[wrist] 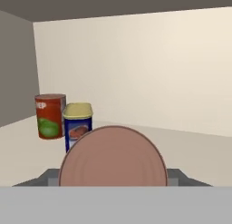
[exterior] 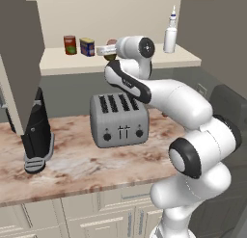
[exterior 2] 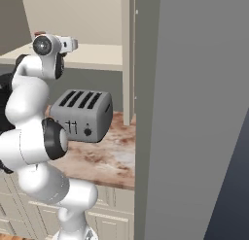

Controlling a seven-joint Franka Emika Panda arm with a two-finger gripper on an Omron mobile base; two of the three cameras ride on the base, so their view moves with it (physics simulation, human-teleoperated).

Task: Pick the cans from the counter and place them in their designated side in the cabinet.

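Cans: two are already on the cabinet (exterior: 120, 18) shelf (exterior: 144, 62), left part. The red can (exterior: 70, 45) with the green patch is leftmost, and the blue can (exterior: 87, 47) with the yellow top is just beside it on its right. Both are upright. From the hand view they look close together, maybe touching; I can't tell for sure.

My pincer (exterior: 107, 50) is up at shelf height, pointing level into the cabinet, just right of the blue can. It's clamped at about half width on a third item, a brown can (wrist: 112, 157). In the hand view I see only its round pinkish-brown end, wedged between the two grey fingers (wrist: 50, 177). No label is readable from here. From the left base view the brown can sits over the front part of the shelf. I can't tell whether its bottom touches the shelf or hangs just above it.

Other stuff:
- white squeeze bottle (exterior: 170, 34) stands upright at the right end of the shelf, well apart from the cans
- grey-brown cabinet door (exterior: 19, 54) is swung open on the left
- silver four-slot toaster (exterior: 119, 119) is on the counter (exterior: 82, 167), under my forearm
- black appliance (exterior: 37, 136) is on the counter at the left, under the open door

In the right base view my pincer (exterior 2: 73, 43) sits at shelf level, above the toaster.
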